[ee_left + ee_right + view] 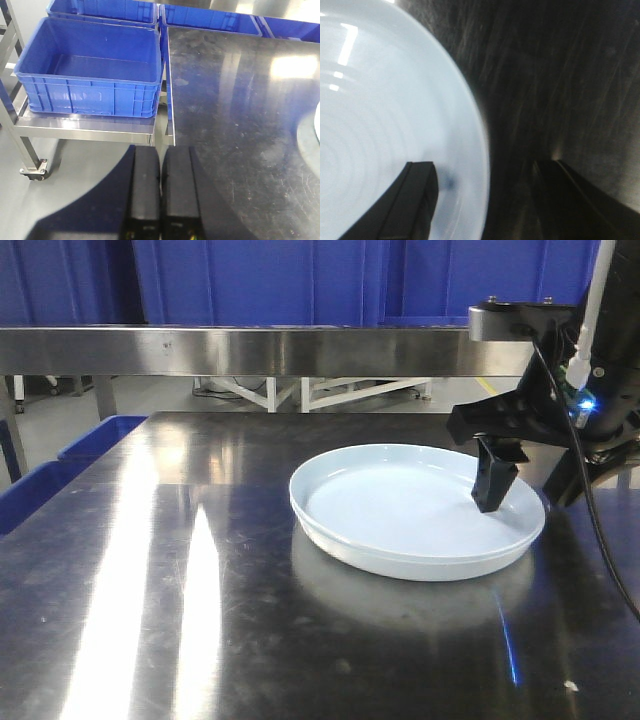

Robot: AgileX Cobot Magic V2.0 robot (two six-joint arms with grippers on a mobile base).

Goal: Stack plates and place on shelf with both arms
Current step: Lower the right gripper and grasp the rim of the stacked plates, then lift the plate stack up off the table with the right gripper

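Steel tabletop bears flat plate; right hand spread astride its rim; left hand clenched, empty.

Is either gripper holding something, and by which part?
Nothing held. Right gripper straddles the rim of the plate, jaws open; left gripper is shut, empty.

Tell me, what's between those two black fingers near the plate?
The rim of the plate, in the right wrist view: one right end effector finger inside, one outside.
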